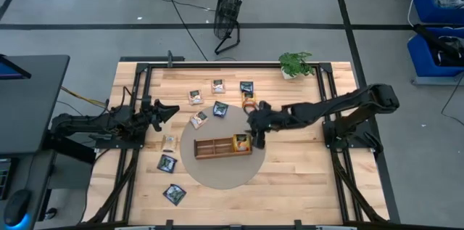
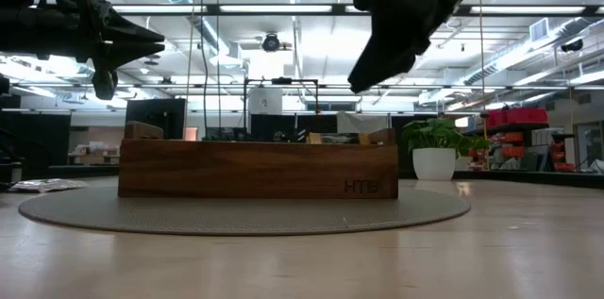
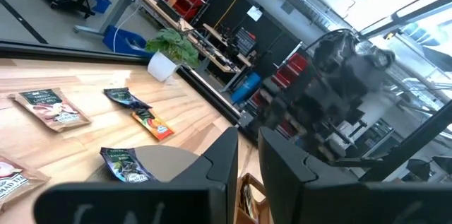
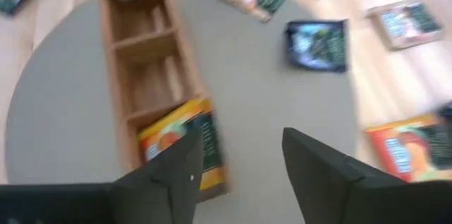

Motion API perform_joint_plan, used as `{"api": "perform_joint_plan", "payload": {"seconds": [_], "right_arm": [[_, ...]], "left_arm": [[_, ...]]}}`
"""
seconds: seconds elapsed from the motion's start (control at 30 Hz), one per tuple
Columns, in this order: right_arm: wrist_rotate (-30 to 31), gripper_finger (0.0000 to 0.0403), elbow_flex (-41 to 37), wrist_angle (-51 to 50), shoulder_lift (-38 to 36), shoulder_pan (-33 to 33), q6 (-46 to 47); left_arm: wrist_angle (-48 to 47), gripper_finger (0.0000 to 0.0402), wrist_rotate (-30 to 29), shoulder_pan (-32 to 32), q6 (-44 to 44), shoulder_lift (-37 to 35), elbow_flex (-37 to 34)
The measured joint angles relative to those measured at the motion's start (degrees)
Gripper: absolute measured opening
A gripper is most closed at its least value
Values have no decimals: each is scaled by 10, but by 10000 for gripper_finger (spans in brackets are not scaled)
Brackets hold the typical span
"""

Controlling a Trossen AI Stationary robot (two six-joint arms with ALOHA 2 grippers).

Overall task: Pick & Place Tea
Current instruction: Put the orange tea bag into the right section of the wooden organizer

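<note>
Tea in tray: one orange sachet lies in the rightmost compartment of the wooden tray (its orange-and-green face also shows in the right wrist view).
Tea left out: the other sachets lie loose on the table, a cluster beyond the tray, among them a dark sachet, a pale sachet and an orange sachet; more sit at the near left, such as one dark packet.
Tray: on the round grey mat, two compartments bare.
Right gripper: hangs just above the tray's right end, fingers spread and holding nothing.
Left gripper: waits over the table's left side, well apart from the tray; fingers nearly pressed together, nothing between them.
Progress: early, by my reading; one placed, roughly ten to go.
</note>
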Motion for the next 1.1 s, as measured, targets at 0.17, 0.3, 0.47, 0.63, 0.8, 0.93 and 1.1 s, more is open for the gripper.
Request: {"api": "perform_joint_plan", "payload": {"seconds": [0.17, 0.3, 0.47, 0.63, 0.8, 0.93, 1.1], "right_arm": [[-49, 208, 0, 0, -16, -67, 22], [-135, 208, 0, -3, -14, -137, 66], [-223, 200, 0, -16, -8, -239, 137], [-250, 193, 0, -22, -7, -311, 160], [-295, 192, 0, -17, 22, -336, 164], [-299, 192, 0, -18, 72, -337, 167], [-284, 204, 0, 1, 120, -342, 168]], "left_arm": [[0, 60, 0, 0, 0, 0, 0], [0, 60, 0, 0, 0, 0, 0], [0, 60, 0, 0, 0, 0, 0], [0, 60, 0, 0, 0, 0, 0], [0, 60, 0, 0, 0, 0, 0], [0, 60, 0, 0, -1, 0, 0], [0, 60, 0, 0, -17, 0, 0]]}}
